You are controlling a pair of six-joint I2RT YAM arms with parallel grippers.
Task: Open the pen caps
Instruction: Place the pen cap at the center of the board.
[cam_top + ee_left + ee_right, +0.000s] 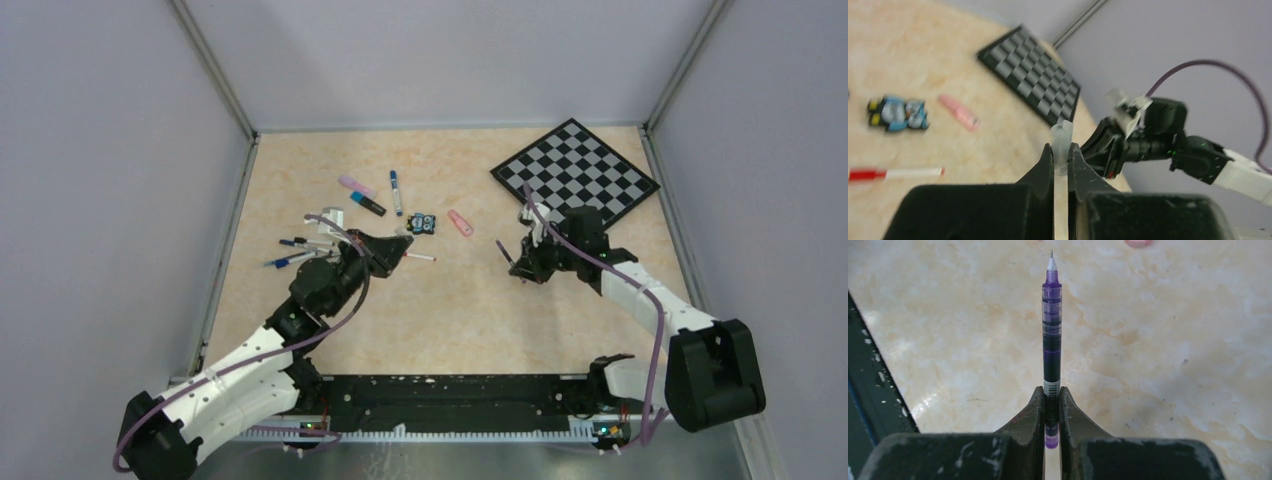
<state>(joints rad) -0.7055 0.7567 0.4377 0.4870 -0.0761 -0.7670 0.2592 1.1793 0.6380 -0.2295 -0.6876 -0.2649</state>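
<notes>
Nearest the arm bases, both grippers hover above the pale marbled table [450, 310], facing each other with a gap between them. The right gripper [1051, 392] has its jaws pressed onto the rear end of a purple pen [1051, 330], leaving the barrel sticking out and the fine tip bare, so this pen looks already uncapped. The left gripper [1062, 149] pinches a small clear cap [1062, 134] upright between its jaws, with the open end poking out past the fingertips. Most likely this is the purple pen's cap, held apart from it so that each piece can be put down. Just beyond the left gripper a red-and-white pen [420, 257] lies flat. To the left is a loose cluster of thin pens [298, 247], partly hidden by the arm. Farther back sit a small black-and-blue toy block [424, 223] and, to its right, a short pink item [460, 223]; whether that is a cap or a marker I cannot tell. Beyond those lie a pink marker [357, 185], a teal-and-black marker [368, 203] and a blue-capped white pen [396, 190], which seem to need opening yet. At the far right a chessboard [575, 170] rests flat, well clear of the work.
</notes>
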